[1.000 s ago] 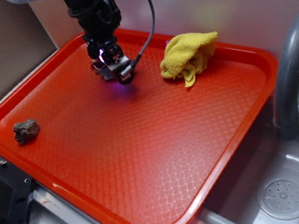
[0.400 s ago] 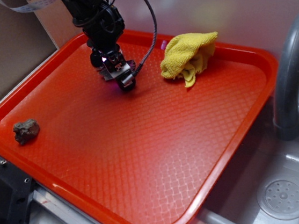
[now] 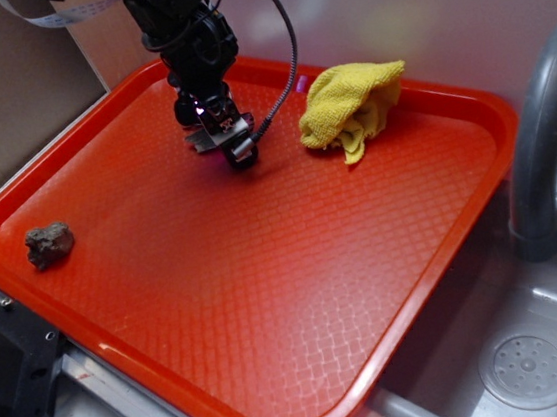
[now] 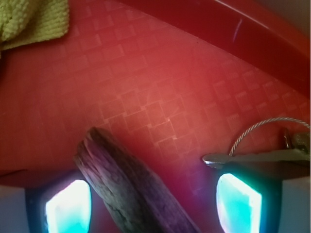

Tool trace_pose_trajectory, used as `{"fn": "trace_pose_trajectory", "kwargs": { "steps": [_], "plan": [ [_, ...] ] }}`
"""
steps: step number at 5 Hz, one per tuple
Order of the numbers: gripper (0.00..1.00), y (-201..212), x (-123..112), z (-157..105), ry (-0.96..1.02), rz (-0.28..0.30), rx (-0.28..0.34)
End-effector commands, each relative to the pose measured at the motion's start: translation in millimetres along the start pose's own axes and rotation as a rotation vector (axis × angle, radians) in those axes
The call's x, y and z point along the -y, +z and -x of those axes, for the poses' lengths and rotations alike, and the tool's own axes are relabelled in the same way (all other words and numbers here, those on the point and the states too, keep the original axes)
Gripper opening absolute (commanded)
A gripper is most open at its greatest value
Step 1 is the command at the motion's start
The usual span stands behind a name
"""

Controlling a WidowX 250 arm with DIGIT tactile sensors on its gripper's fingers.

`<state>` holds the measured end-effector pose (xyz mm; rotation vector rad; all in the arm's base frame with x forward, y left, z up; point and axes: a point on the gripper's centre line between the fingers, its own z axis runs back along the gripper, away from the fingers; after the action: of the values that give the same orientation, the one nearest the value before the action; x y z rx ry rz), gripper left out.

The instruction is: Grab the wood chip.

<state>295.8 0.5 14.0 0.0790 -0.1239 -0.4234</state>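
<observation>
A red tray [image 3: 388,287] with a quilted texture held a lumpy grey rock [image 3: 48,243] at nine o'clock. Near eleven o'clock the pincer [image 3: 218,135] was low over the tray, the rough, tapered wood chip [image 4: 129,187] slanting between its glowing fingers [image 4: 68,204], not yet gripped. Keys on a wire ring [image 4: 265,145] lay beside it. A crumpled yellow cloth [image 3: 350,105] sat at one o'clock.

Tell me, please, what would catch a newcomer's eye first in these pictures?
Probably the big red tray that fills the scene, with the bright yellow cloth bunched near its far edge. Next, the black arm's end effector low over the tray's far left part; in the wrist view the wood chip lies between its glowing fingers, with a key ring just to the right. A lumpy grey rock sits alone by the tray's left edge.
</observation>
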Motion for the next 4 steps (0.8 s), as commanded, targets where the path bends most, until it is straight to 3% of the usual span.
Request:
{"fn": "trace_pose_trajectory", "kwargs": {
  "steps": [1, 4],
  "plan": [
    [0.00, -5.7, 21.9, 0.2, -0.007, 0.021, -0.027],
    [0.00, -6.3, 20.4, 2.1, -0.004, 0.041, -0.032]
  ]
}}
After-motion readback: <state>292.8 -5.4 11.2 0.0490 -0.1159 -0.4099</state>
